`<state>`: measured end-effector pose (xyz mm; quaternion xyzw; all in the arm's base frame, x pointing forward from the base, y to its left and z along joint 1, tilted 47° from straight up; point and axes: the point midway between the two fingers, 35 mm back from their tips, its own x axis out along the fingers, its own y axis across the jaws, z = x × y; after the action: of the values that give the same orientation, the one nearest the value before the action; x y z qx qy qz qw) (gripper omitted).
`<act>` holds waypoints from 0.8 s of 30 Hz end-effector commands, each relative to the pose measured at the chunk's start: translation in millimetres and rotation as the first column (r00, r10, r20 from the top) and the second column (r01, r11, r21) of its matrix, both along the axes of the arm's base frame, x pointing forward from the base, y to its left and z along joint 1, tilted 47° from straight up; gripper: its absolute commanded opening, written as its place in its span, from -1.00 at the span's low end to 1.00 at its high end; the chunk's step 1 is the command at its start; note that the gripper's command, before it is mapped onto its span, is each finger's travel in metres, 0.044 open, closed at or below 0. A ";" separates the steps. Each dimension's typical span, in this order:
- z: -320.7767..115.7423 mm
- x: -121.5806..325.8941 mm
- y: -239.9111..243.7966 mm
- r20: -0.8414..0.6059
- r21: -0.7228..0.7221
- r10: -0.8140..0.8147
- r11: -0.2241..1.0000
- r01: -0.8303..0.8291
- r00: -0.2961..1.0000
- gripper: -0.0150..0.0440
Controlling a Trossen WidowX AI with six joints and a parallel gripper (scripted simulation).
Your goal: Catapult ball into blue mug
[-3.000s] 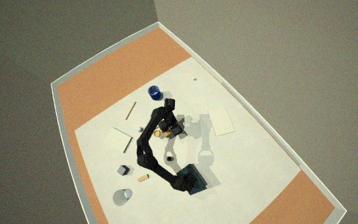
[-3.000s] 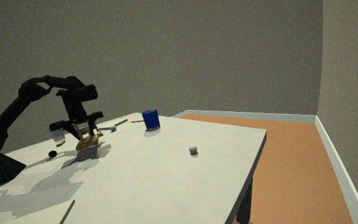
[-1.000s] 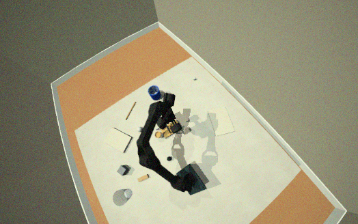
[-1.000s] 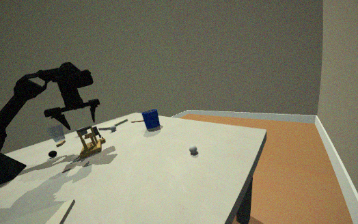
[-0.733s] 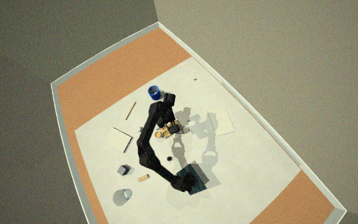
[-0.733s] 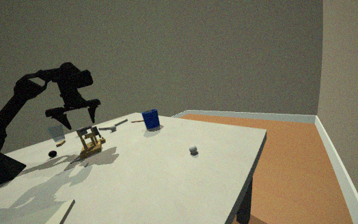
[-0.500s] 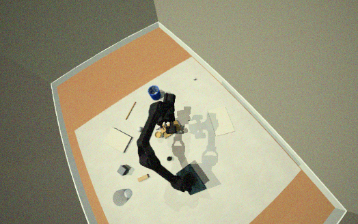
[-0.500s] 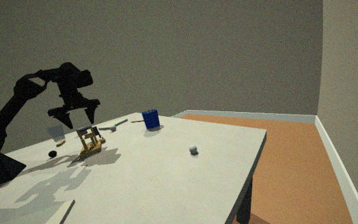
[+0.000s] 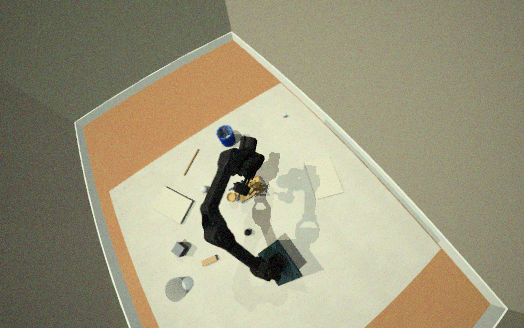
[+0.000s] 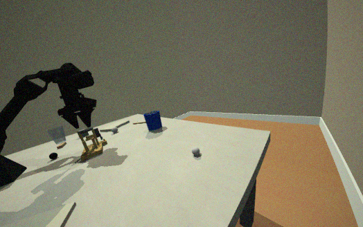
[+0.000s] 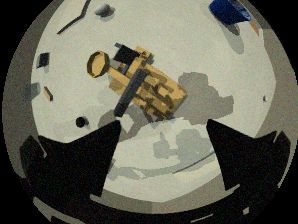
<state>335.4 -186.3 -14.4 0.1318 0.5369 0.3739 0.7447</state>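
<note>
The yellow catapult (image 9: 259, 188) (image 10: 91, 152) (image 11: 172, 95) stands on the table with a dark crossbar. Its round cup (image 9: 232, 197) (image 11: 98, 64) looks empty. Its long axis, from cup to front end, does not point at the blue mug (image 9: 226, 136) (image 10: 153, 121) (image 11: 229, 12), which stands upright. A small pale ball (image 9: 285, 115) (image 10: 196, 151) (image 11: 265, 99) lies away from both, and a black ball (image 9: 248, 232) (image 10: 53, 156) (image 11: 81, 121) lies on the arm-base side of the catapult. My gripper (image 10: 83, 126) (image 11: 165, 124) is open and empty, above the catapult.
A grey rounded object (image 9: 206, 189) (image 10: 114, 130) (image 11: 103, 10) lies near the cup side of the catapult. A thin brown stick (image 9: 191, 162), a grey block (image 9: 180, 249), a tan block (image 9: 210, 260) and a clear glass (image 9: 176, 290) (image 10: 57, 135) are also on the table.
</note>
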 end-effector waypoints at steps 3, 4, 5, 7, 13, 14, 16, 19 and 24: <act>0.4 -0.1 -0.2 -0.145 0.021 -0.141 0.989 0.145 0.979 1.00; 0.4 -0.1 -0.2 -0.169 0.022 -0.164 0.985 0.170 0.972 1.00; 0.5 -0.2 -0.3 -0.194 0.023 -0.186 0.981 0.194 0.963 1.00; 0.6 -0.2 -0.4 -0.242 0.022 -0.230 0.970 0.243 0.943 1.00; 0.9 -0.4 -0.7 -0.383 0.006 -0.352 0.924 0.383 0.854 1.00; 1.0 -0.5 -0.7 -0.405 0.001 -0.370 0.914 0.405 0.836 1.00; 1.1 -0.5 -0.8 -0.449 -0.011 -0.405 0.894 0.449 0.796 1.00; 1.3 -0.6 -0.9 -0.511 -0.033 -0.454 0.859 0.511 0.730 1.00; 1.6 -0.8 -1.2 -0.605 -0.080 -0.520 0.793 0.604 0.603 1.00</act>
<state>334.7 -187.3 -13.0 0.4226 0.6421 0.1255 0.6272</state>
